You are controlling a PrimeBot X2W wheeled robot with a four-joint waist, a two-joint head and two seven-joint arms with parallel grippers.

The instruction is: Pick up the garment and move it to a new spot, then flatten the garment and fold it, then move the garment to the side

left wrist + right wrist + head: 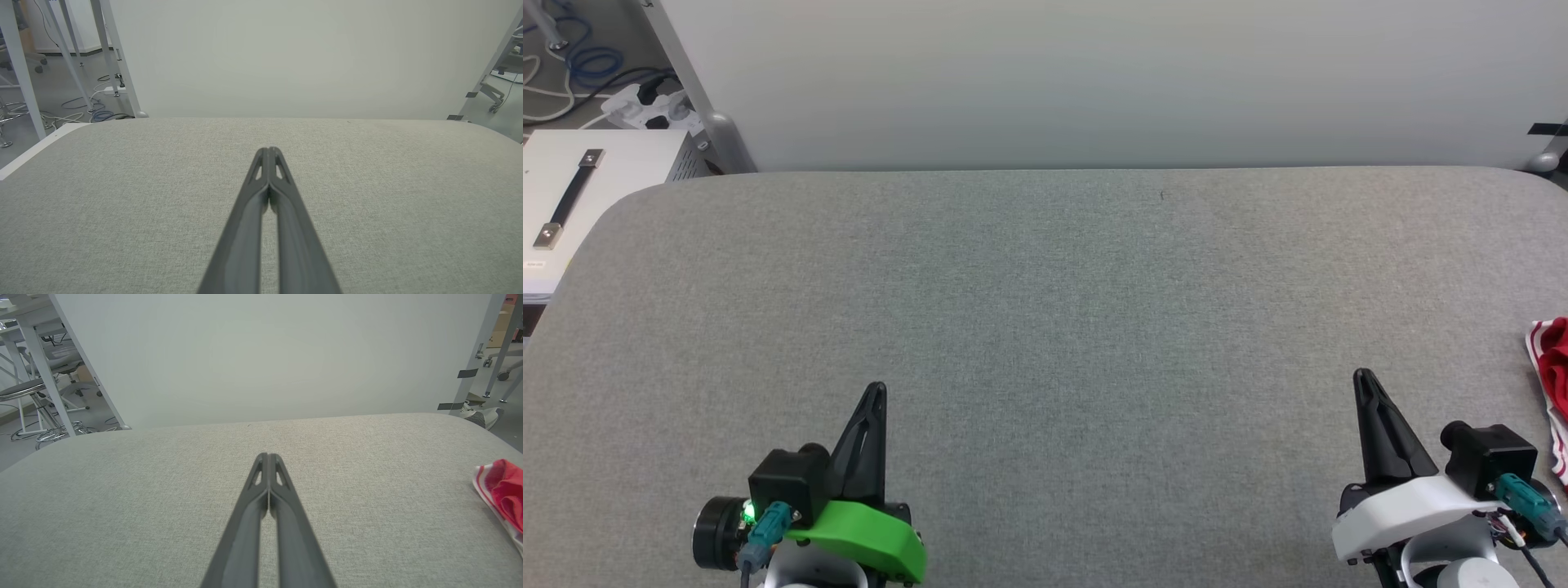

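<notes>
The left claw, two long dark fingers on a green-shelled wrist, sits at seven o'clock in the head view. Its fingers are pressed together with nothing between them. The right claw, the same dark pair on a white wrist, sits at five o'clock and is likewise closed on nothing. Both point toward twelve o'clock, low over the counter, a wide grey fabric-covered top with rounded corners.

At about three o'clock from the right claw, and well apart from it, lies the garment, a red jersey cloth with red-and-white striped trim. It rests on the counter at its right margin and is cut off by the frame's edge.

That placement suits two stages equally. The shirt may be lying off to the side waiting to be fetched and spread, or it may be folded and already set aside. The part in view looks rumpled, red cloth humped over a striped band. Too little of it shows to tell whether it is folded.
</notes>
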